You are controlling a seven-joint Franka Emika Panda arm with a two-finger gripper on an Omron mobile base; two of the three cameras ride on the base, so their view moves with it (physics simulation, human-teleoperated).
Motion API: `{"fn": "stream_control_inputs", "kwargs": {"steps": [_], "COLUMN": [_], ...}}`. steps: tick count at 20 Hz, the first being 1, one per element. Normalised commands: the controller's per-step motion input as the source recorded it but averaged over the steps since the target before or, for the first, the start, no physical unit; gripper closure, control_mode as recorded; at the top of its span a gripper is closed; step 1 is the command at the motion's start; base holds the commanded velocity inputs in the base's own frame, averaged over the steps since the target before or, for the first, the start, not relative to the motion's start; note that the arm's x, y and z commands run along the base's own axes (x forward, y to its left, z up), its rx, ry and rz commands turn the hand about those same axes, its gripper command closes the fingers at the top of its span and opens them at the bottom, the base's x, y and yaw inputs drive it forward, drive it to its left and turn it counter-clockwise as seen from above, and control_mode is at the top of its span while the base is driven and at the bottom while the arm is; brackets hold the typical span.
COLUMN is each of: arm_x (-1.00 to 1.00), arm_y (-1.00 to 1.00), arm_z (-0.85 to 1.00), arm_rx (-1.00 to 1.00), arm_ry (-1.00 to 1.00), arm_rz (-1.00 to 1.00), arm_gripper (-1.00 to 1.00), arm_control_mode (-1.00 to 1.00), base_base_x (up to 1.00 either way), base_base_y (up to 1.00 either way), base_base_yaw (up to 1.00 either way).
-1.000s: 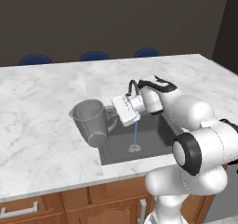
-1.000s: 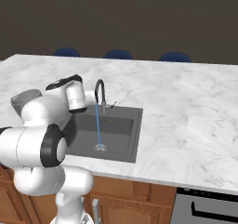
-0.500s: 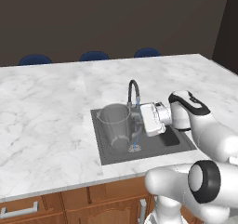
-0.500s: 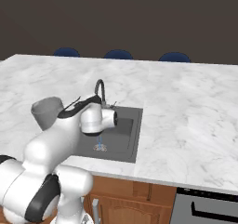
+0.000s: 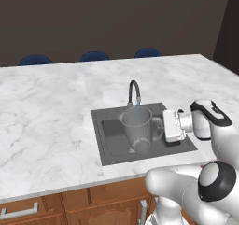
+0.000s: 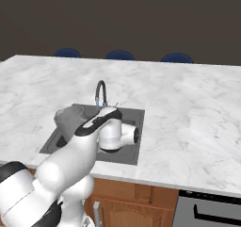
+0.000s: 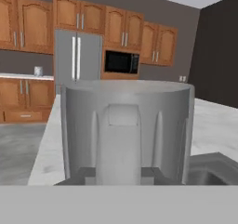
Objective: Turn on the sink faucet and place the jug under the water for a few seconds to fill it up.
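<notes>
The jug stands upright, long axis vertical, mouth up, handle pointing at the pincer, which is clamped tight on that handle. The jug hangs over the sink, just ahead of the pincer, its rim not yet beneath the spout of the sink faucet. Since 0.5 s ago, arm and jug have shifted rightward, bringing the jug closer to the spout.
</notes>
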Motion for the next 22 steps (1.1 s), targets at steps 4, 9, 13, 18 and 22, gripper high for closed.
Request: {"fn": "stream_control_inputs", "kwargs": {"steps": [4,9,13,18,22], "arm_x": [0.33,0.42,0.51,0.48,0.47], "arm_y": [-0.66,-0.43,-0.26,-0.22,-0.11], "arm_z": [-0.37,-0.40,-0.36,-0.39,-0.41], "arm_rx": [0.00,0.00,0.00,0.00,0.00], "arm_ry": [0.01,0.05,0.04,0.00,0.00], "arm_rz": [0.00,0.00,0.00,0.00,0.00], "arm_gripper": [1.00,1.00,1.00,1.00,1.00], "arm_control_mode": [-1.00,-1.00,-1.00,-1.00,-1.00], "base_base_x": [0.00,0.00,0.00,0.00,0.00], "base_base_y": [0.00,0.00,0.00,0.00,0.00], "base_base_yaw": [0.00,0.00,0.00,0.00,0.00]}}
